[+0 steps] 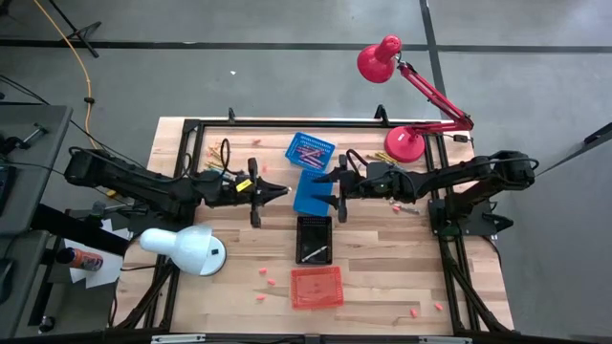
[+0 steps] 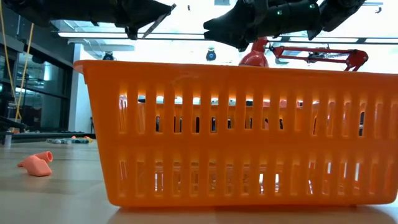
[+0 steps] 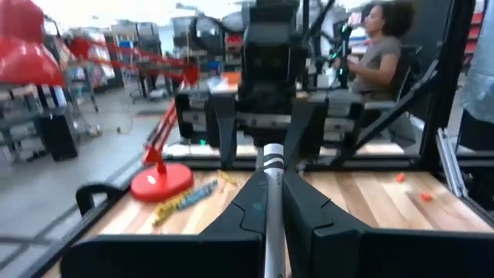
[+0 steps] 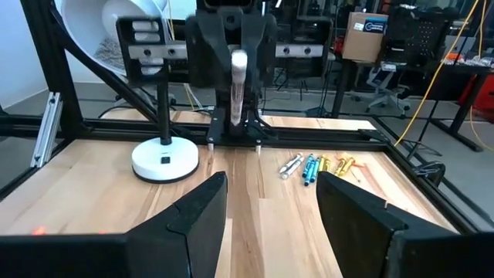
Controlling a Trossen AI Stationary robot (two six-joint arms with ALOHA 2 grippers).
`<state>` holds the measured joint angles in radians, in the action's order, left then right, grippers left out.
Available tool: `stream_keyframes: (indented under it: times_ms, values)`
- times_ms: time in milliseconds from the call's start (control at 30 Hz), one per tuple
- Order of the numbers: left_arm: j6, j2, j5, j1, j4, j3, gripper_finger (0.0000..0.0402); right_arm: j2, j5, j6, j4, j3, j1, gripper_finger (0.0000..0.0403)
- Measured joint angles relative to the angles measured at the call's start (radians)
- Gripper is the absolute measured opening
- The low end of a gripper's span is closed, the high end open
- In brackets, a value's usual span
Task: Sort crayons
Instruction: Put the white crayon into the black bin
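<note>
while facing, grippers (image 1: 311, 191) close together

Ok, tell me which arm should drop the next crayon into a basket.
Left. Its end effector is shut on a grey crayon and hangs by the blue basket; the right end effector is open and empty.

Red lamp (image 1: 392, 59), white lamp (image 1: 186, 248), seemingly stubby pink bits (image 2: 36, 164).

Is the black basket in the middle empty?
No. The black basket holds one pale crayon lying near its bottom end, seen from above.
</note>
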<state>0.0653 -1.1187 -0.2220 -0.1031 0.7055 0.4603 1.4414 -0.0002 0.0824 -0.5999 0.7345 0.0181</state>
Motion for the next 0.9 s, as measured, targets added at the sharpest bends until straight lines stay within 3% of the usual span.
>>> stream_keyframes:
  times_ms: [200, 500, 733, 900]
  values:
    - [0.067, -0.049, 0.155, -0.021, -0.003, 0.023, 0.0005, -0.012, 0.019, 0.069, 0.001, 0.0, 0.0, 0.0197]
    - [0.334, -0.402, 0.172, -0.078, -0.005, 0.167, 0.0005, -0.09, 0.105, 0.118, 0.059, 0.0, 0.0, 0.0197]
    - [0.523, -0.627, 0.382, -0.088, -0.008, 0.289, 0.0005, -0.104, 0.105, 0.112, 0.133, 0.0, -0.008, 0.0197]
    - [0.557, -0.679, 0.423, -0.104, -0.013, 0.328, 0.0005, -0.104, 0.106, 0.104, 0.168, 0.0, -0.008, 0.0197]
